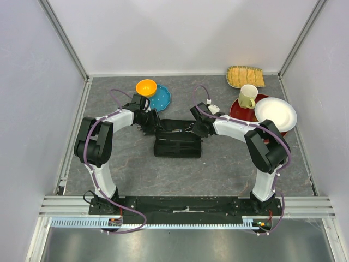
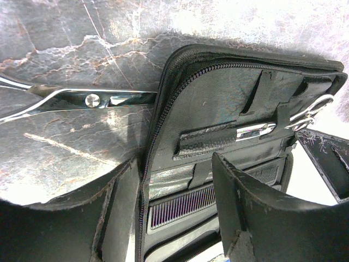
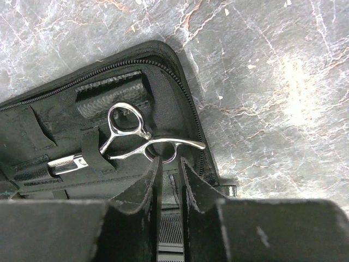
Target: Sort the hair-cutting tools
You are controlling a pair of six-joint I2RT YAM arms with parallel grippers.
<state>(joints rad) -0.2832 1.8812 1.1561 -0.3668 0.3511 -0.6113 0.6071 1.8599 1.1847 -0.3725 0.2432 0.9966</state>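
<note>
A black zip case (image 1: 177, 141) lies open at the table's middle. One silver scissors (image 2: 92, 100) lies loose on the table left of the case (image 2: 218, 98). A second silver scissors (image 3: 136, 136) sits under straps in the case's upper half; it also shows in the left wrist view (image 2: 308, 111). A black comb (image 2: 191, 204) lies in the case's lower half. My left gripper (image 2: 174, 159) is open and straddles the case's left zip edge. My right gripper (image 3: 169, 159) is closed to a narrow gap on the strapped scissors' lower finger ring. The second comb is not visible.
An orange bowl (image 1: 146, 87) and a blue plate (image 1: 161, 99) stand behind the left gripper. At the back right are a woven tray (image 1: 245, 76), a cream mug (image 1: 248, 96) on a red plate (image 1: 238, 109), and a white plate (image 1: 275, 112).
</note>
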